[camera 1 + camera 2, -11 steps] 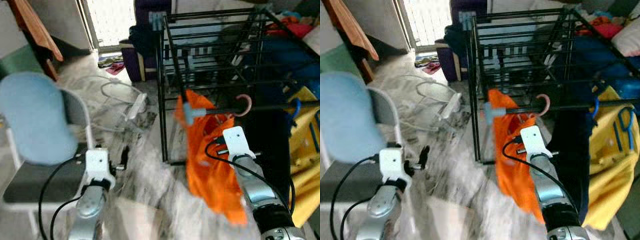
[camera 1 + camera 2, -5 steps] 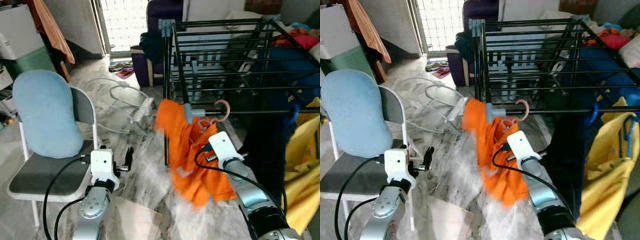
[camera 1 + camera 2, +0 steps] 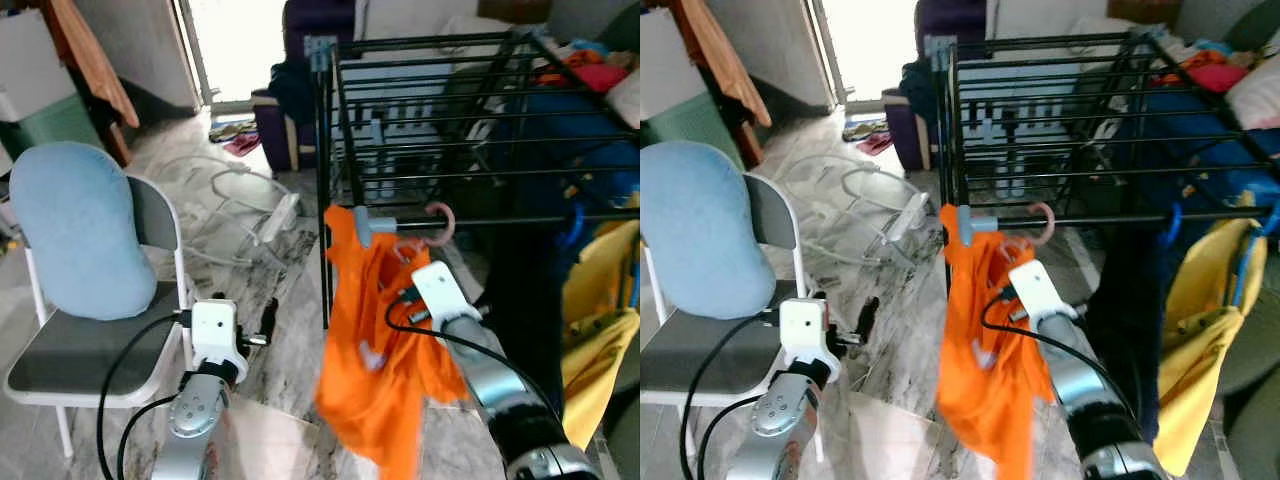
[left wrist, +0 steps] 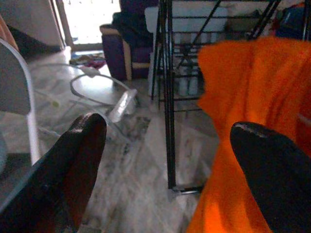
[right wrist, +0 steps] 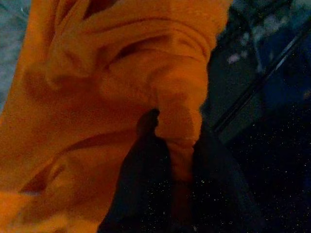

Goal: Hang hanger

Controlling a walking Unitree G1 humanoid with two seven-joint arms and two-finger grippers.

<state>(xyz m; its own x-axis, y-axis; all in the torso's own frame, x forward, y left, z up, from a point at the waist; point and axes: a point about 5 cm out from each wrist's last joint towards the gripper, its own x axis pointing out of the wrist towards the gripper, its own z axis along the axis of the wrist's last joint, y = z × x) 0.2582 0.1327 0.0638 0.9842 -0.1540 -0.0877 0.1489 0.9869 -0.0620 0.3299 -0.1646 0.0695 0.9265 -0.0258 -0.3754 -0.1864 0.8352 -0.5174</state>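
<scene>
Nearest, the left gripper (image 3: 268, 322) hung low over the grey-veined marble floor (image 3: 290, 300), its two black fingers (image 4: 77, 160) spread wide with nothing between them. Beside it stood a white-framed folding chair with a grey seat (image 3: 90, 350) and a pale blue cushion (image 3: 75, 230) propped against its back. The right gripper (image 5: 170, 165) was pressed together on a fold of the orange garment (image 3: 375, 350). That garment hung from a pale hanger with a pink hook (image 3: 440, 222), the hook curled at the front rail of the black metal drying rack (image 3: 430, 120), near its front left corner; whether it rested on the rail was unclear. A yellow garment (image 3: 1205, 320) hung on blue hooks further along that rail. Beyond lay loose white tubing (image 3: 240, 195), a dark purple sofa (image 3: 290, 130) and a bright doorway (image 3: 230, 45). No writing could be read.
</scene>
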